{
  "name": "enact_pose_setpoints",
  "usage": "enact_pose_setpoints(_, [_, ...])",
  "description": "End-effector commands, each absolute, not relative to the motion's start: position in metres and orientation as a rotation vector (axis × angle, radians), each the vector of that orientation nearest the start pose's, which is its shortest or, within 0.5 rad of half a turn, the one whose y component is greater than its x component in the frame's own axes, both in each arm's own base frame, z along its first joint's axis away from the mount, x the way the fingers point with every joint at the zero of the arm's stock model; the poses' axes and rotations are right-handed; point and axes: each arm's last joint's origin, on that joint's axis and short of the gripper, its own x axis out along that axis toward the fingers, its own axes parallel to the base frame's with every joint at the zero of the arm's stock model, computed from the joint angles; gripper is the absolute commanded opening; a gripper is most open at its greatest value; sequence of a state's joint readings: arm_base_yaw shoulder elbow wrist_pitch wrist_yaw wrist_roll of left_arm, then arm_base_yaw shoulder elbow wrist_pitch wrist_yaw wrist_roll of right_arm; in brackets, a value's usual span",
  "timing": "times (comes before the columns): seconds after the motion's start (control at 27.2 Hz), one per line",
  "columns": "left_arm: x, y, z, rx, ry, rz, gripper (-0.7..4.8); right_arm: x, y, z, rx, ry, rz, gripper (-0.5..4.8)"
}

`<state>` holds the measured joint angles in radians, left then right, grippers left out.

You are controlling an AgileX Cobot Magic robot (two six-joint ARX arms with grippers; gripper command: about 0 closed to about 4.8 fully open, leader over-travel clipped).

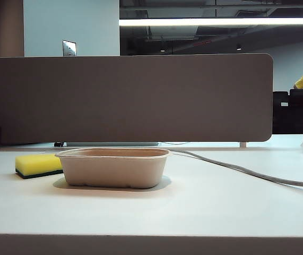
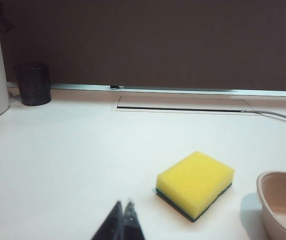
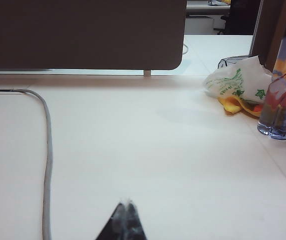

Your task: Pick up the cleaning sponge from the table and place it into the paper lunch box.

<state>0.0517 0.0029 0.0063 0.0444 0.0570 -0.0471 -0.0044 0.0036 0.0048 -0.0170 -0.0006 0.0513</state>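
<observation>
You have the cleaning sponge (image 1: 38, 164) lying flat on the table (image 1: 193, 207), yellow side up, just beside the paper lunch box (image 1: 114, 167) on its left in the exterior view, a small gap between them. The box sits upright with nothing visible inside. Behind both stands the grey-brown divider panel (image 1: 127, 98), and a grey cable (image 1: 247, 170) runs across the table from behind the box off to the right. Your left gripper (image 2: 123, 206) hovers over bare table near the sponge, fingertips pressed together and holding nothing. A dark cup (image 2: 33, 83) stands far back by the panel. Your right gripper (image 3: 124, 204) is likewise pinched closed and empty, with a white plastic bag (image 3: 238, 82) and a glass (image 3: 282, 112) well off to its side.
</observation>
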Motion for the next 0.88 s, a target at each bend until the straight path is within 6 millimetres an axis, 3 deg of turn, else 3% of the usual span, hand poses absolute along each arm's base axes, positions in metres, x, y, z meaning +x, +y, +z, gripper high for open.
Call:
enact_pose_setpoints(0.04, [0.097,0.003,0.171,-0.05,-0.057,-0.006,-0.05,0.098,0.0,0.165,0.052,0.002,-0.004,-0.05])
enact_pose_setpoints(0.33, [0.097,0.003,0.171,-0.05,-0.057,-0.006,-0.05,0.098,0.003,0.165,0.052,0.002,0.029,-0.05])
enact_pose_setpoints(0.66, [0.097,0.003,0.171,-0.061,-0.058,-0.019,-0.05,0.082,0.055,0.164,0.045,0.032,0.591,-0.05])
enact_pose_setpoints(0.81, [0.097,0.002,0.17,-0.363,-0.039,-0.079,-0.05,0.071,0.075,0.156,0.005,0.122,0.813,-0.05])
enact_pose_setpoints(0.88, [0.096,-0.003,0.172,-0.431,-0.011,-0.234,-0.01,0.069,0.079,0.153,-0.011,0.153,0.849,-0.05])
